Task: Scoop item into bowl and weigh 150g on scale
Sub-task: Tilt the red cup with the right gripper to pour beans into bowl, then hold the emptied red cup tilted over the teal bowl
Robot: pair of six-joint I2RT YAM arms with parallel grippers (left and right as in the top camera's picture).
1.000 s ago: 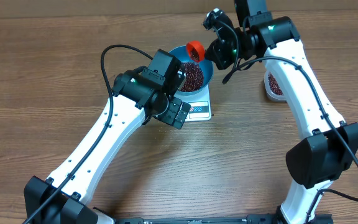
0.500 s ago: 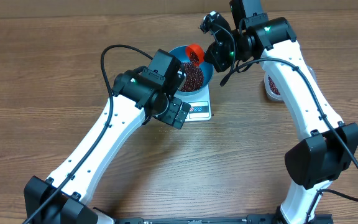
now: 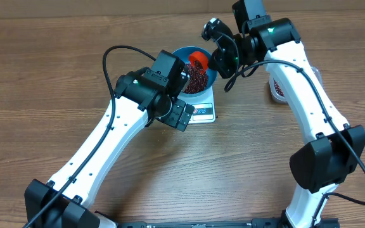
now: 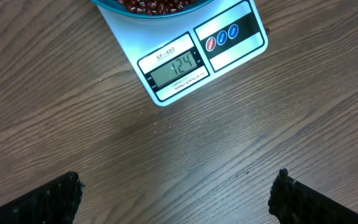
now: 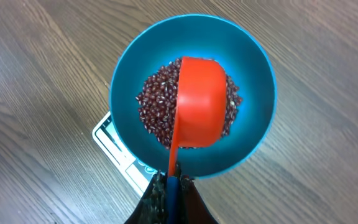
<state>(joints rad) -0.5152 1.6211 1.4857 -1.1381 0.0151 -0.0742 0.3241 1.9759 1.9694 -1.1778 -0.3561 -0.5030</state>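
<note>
A bright blue bowl (image 5: 253,68) stands on the white scale (image 4: 229,56), whose display reads 124. Dark red-brown beans (image 5: 154,106) cover the bowl's bottom. My right gripper (image 5: 173,186) is shut on the handle of an orange scoop (image 5: 197,106), which hangs bottom-up over the beans inside the bowl. From overhead the scoop (image 3: 198,60) sits above the bowl's (image 3: 211,79) far side. My left gripper (image 4: 176,199) hovers open over bare table just in front of the scale, with nothing between its fingers.
A clear tub (image 3: 279,88) holding more beans stands at the right, behind my right arm. The left arm's wrist (image 3: 163,85) hangs close to the bowl's left side. Bare wooden table lies in front of the scale (image 3: 203,113).
My right gripper has carried the orange scoop toward the front, from above the bowl's far rim to over the beans, tipping it further over. The left arm has not moved.
</note>
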